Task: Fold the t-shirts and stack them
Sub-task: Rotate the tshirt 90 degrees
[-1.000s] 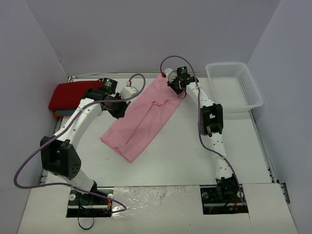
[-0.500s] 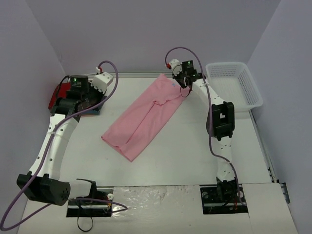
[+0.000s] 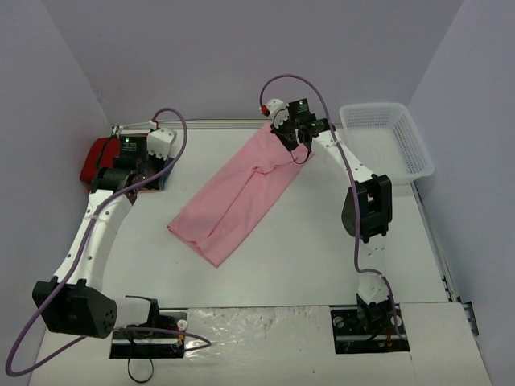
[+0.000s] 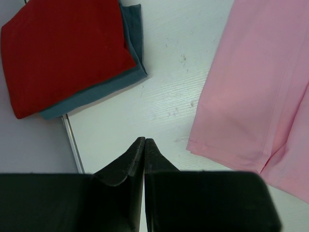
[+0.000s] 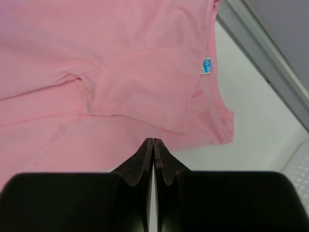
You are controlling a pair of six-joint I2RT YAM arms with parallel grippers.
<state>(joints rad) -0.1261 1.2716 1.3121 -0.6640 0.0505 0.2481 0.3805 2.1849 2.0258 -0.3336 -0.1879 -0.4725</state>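
One pink t-shirt (image 3: 237, 193), one red t-shirt (image 4: 63, 48), one teal t-shirt (image 4: 99, 93), one basket (image 3: 419, 141).

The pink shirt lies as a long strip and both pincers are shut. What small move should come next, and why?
Probably open the right pincer and lower it onto the collar end of the pink t-shirt. It hovers shut and empty over that end, and the shirt is only a long strip, so a crosswise fold seems due before stacking on the red t-shirt.

left arm (image 3: 95, 229): extended, left of pink shirt (image 3: 233, 197)
left gripper (image 4: 145, 142): closed, empty
right arm (image 3: 366, 205): extended over shirt's far end
right gripper (image 5: 153, 142): closed, empty
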